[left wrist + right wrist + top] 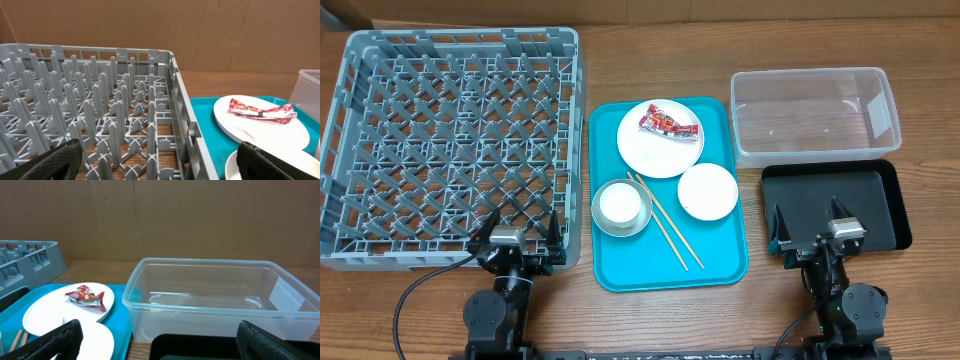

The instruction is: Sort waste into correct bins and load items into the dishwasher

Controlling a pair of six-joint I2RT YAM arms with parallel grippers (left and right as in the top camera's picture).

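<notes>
A white plate (655,152) with a red-and-white wrapper (668,124) lies on the teal tray (665,262). With it are a small white bowl (707,191), a metal bowl (606,222) holding a small white cup (620,203), and wooden chopsticks (665,228). The grey dish rack (450,140) stands left. The clear tub (815,115) and black tray (835,195) stand right. My left gripper (518,232) is open at the rack's near edge (160,165). My right gripper (817,232) is open over the black tray's near edge (157,340). No white scrap or rice grains show.
The teal tray sits between the rack and the bins. The wrapper also shows in the left wrist view (260,111) and the right wrist view (86,296). A cardboard wall stands behind the table (200,215).
</notes>
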